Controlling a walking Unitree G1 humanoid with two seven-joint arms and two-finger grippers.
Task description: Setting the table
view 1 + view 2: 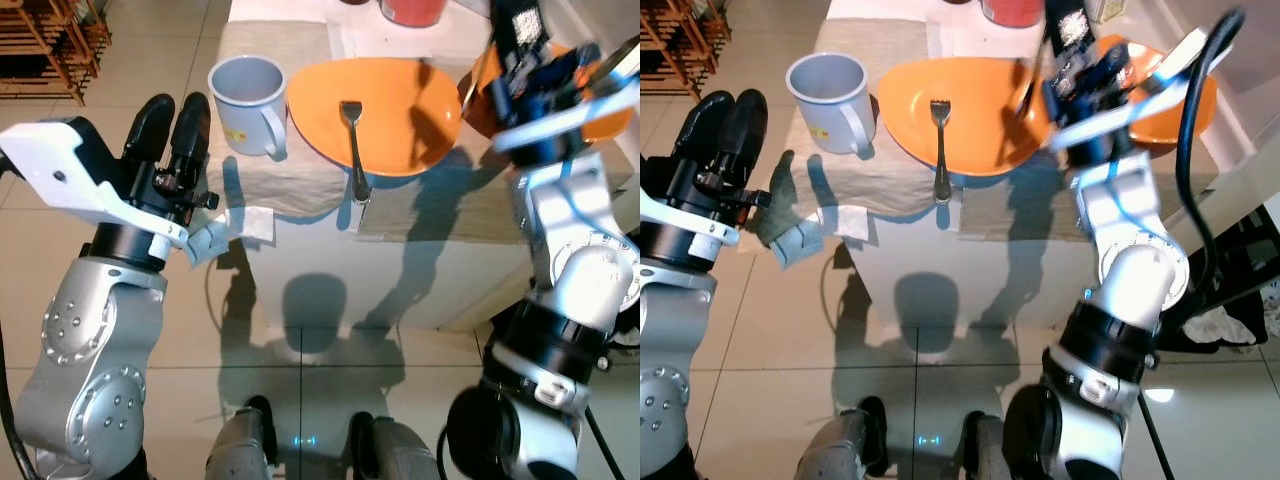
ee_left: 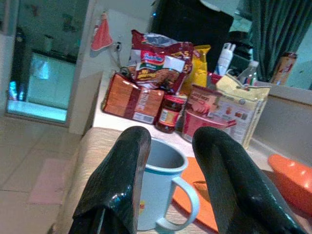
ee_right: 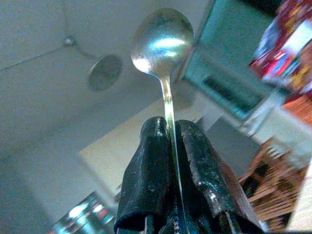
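Note:
An orange plate lies on the beige cloth of the white table, with a silver fork resting in it, handle over the near rim. A grey-blue mug stands just left of the plate. My left gripper hovers open at the table's left edge, pointing at the mug. My right gripper is raised above the plate's right side, shut on the handle of a silver spoon, whose bowl points upward. An orange bowl sits partly hidden behind that arm.
Snack packets, jars and a red container crowd the far end of the table. A wooden rack stands on the floor at the far left. Tiled floor surrounds the table's near side.

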